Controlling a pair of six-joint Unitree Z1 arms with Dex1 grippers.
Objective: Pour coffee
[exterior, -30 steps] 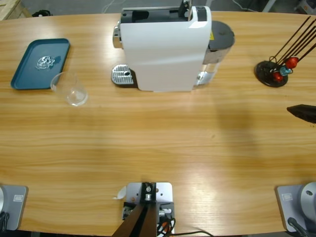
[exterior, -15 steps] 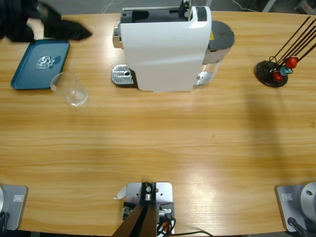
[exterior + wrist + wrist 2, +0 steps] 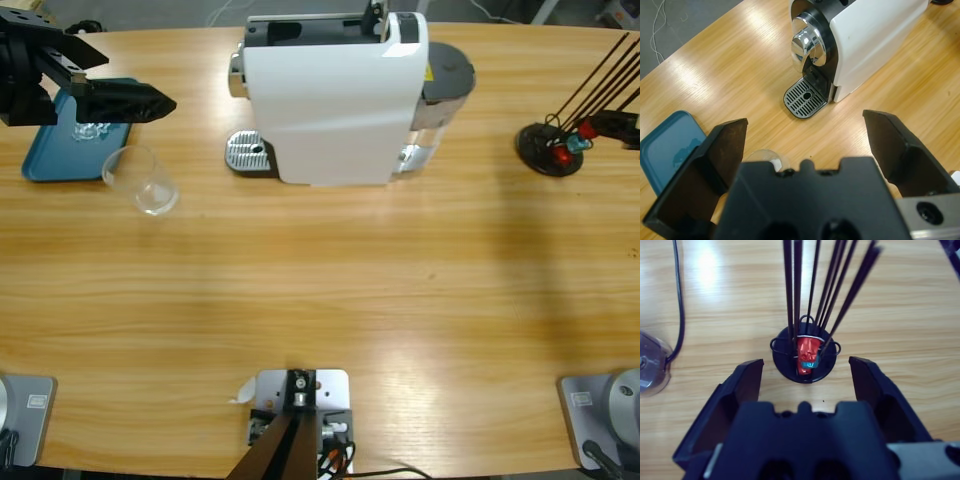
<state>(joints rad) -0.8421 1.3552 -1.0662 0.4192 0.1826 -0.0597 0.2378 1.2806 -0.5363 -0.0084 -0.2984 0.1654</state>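
The left gripper point(image 3: 140, 103), jaws spread and empty, hangs at 12 o'clock of the glass point(image 3: 142, 180). Descending carelessly, a jaw could tip the glass. The right gripper point(image 3: 807, 377) is also spread and empty.

Bright, even overhead light leaves soft glare patches on the wooden table point(image 3: 400, 350) and a sheen on the white coffee machine point(image 3: 330, 100). Shadows are faint. In both wrist views the near black gripper bodies are slightly out of focus.
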